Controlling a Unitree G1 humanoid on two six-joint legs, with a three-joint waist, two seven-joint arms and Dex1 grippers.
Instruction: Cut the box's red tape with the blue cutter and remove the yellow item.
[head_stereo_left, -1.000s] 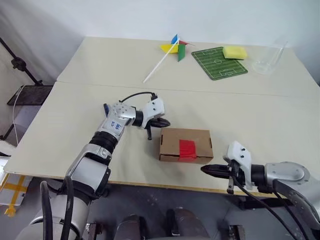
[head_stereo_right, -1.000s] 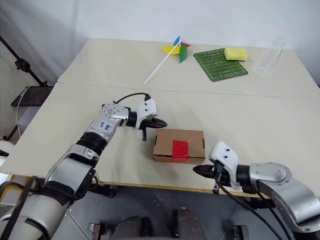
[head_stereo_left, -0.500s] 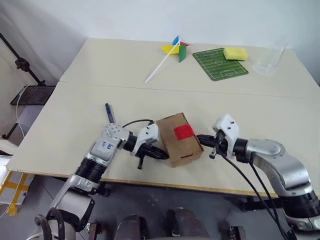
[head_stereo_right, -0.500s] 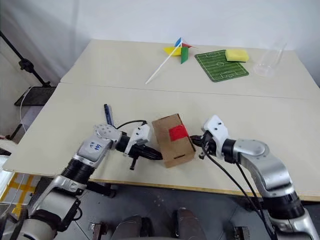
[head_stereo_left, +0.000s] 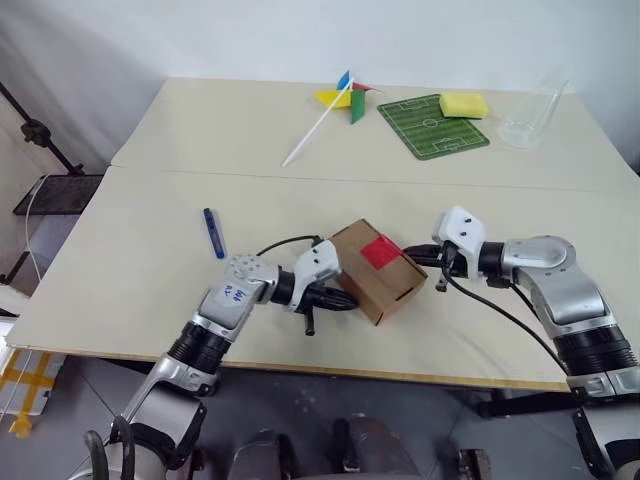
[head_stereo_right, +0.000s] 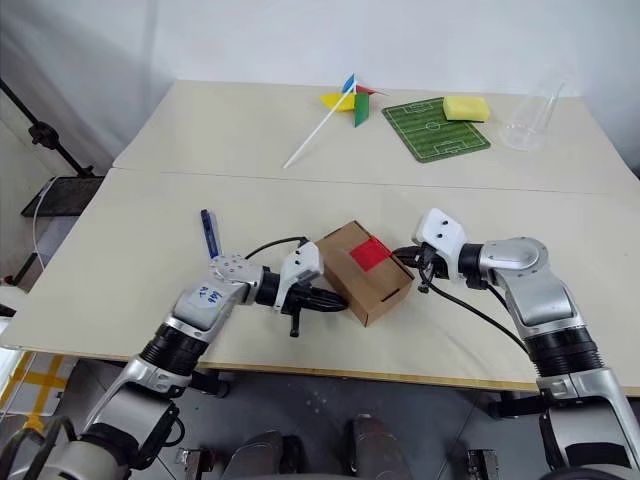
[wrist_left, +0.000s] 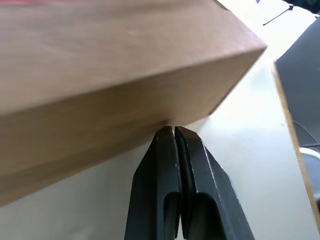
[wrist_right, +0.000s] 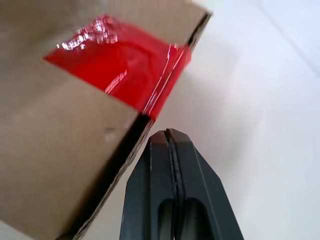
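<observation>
The brown box (head_stereo_left: 372, 274) lies skewed on the table near its front edge, with the red tape (head_stereo_left: 381, 251) on top across the lid seam. My left gripper (head_stereo_left: 350, 300) is shut, its tips (wrist_left: 172, 131) pressed against the box's lower near-left edge. At the box's far-right edge sits my right gripper (head_stereo_left: 411, 257), shut, with its tips (wrist_right: 167, 134) right beside the red tape (wrist_right: 120, 70). The blue cutter (head_stereo_left: 212, 232) lies loose on the table, left of my left arm. The yellow item is at the back of the table.
At the back of the table lie a multicoloured pinwheel (head_stereo_left: 341, 98) on a white stick, a green pitch-patterned mat (head_stereo_left: 432, 126) with a yellow sponge (head_stereo_left: 464, 103), and a clear cup (head_stereo_left: 524, 118) on its side. A dark stand (head_stereo_left: 40, 135) is off the table's left.
The box has been turned askew and shifted. My left gripper came back to its near-left edge, uncovering the blue cutter. My right gripper moved forward from the table's front edge to the box's right side.
</observation>
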